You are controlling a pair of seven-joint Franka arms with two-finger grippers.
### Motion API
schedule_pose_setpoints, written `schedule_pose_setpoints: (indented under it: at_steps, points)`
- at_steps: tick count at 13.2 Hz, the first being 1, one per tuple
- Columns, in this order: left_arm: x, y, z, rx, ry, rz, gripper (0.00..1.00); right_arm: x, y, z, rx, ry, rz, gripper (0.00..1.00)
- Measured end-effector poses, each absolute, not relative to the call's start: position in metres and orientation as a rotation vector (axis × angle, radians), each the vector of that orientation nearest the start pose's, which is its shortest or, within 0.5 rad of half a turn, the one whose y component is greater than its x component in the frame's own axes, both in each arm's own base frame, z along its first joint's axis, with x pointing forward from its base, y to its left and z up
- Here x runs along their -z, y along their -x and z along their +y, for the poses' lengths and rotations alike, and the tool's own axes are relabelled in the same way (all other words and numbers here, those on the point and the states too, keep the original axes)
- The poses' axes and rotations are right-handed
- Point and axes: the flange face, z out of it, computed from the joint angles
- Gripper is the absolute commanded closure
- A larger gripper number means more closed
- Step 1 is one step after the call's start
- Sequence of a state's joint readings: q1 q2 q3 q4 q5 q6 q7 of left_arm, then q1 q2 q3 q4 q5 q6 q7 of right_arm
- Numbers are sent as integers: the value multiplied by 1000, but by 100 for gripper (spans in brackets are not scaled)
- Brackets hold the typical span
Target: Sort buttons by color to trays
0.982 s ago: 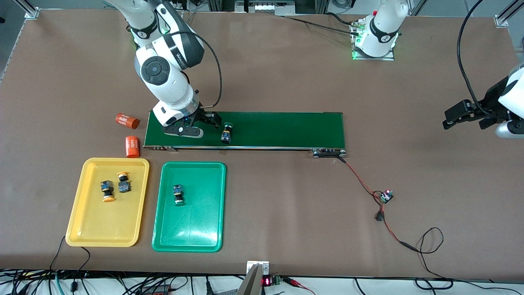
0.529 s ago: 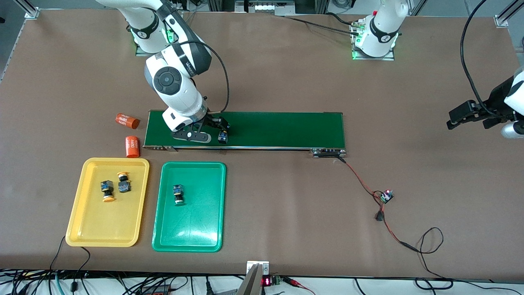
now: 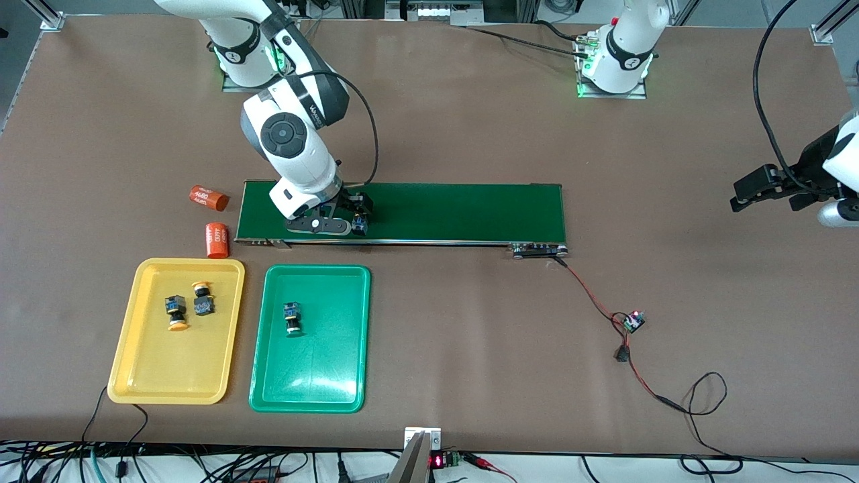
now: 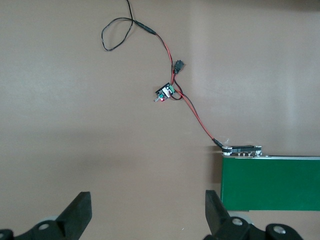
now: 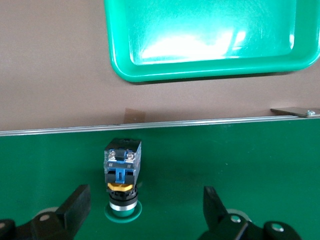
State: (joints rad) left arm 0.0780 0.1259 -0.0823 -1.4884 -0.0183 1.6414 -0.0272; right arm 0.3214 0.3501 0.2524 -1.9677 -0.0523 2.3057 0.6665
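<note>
A big brown table (image 3: 429,121) holds everything, with a long dark-green belt (image 3: 456,211) across its middle.

The right gripper (image 5: 145,212) is low over the belt, at the end near the trays. Its fingers (image 5: 75,205) are spread wide with nothing held. Between them lies the last button (image 5: 122,175), on its side, with its green cap toward the gripper. It is not touched yet.

This button looks small, light and hard. Its cap is round and smooth, so it could slip or roll. I think the boxy black-and-blue body is the best place to pinch, on its flat sides.

The belt's metal edge (image 5: 150,125) runs just beside the button, so a bump could push it off. The green tray (image 3: 310,339) sits close by, nearer the front camera, with one green button (image 3: 291,318) in it and plenty of bare floor. The yellow tray (image 3: 176,332) beside it holds two yellow buttons (image 3: 176,310). Two orange cylinders (image 3: 216,240) lie near the belt's end.

The left gripper (image 4: 145,212) waits, spread wide, over bare table at its own end.
</note>
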Motion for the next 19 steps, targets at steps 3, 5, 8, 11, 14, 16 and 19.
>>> schedule_pose_setpoints:
  at_steps: [3,5,8,11,14,16,19]
  points:
    - [-592,-599,-3,23,3170,24,0,-294,-516,326,-51,3110,99,0]
    - [-589,-596,-8,0,3170,36,0,-286,-516,325,-68,3115,98,0]
    - [-578,-591,-10,-42,3169,41,0,-271,-518,320,-102,3127,99,2]
    - [-576,-576,-24,3,3164,75,0,-262,-519,317,-105,3146,84,4]
    - [-582,-561,-24,16,3158,74,0,-261,-519,318,-106,3147,80,4]
    - [-590,-558,-17,29,3158,54,0,-262,-519,318,-104,3146,79,7]
    - [-608,-554,-20,34,3157,63,0,-262,-519,319,-103,3147,73,13]
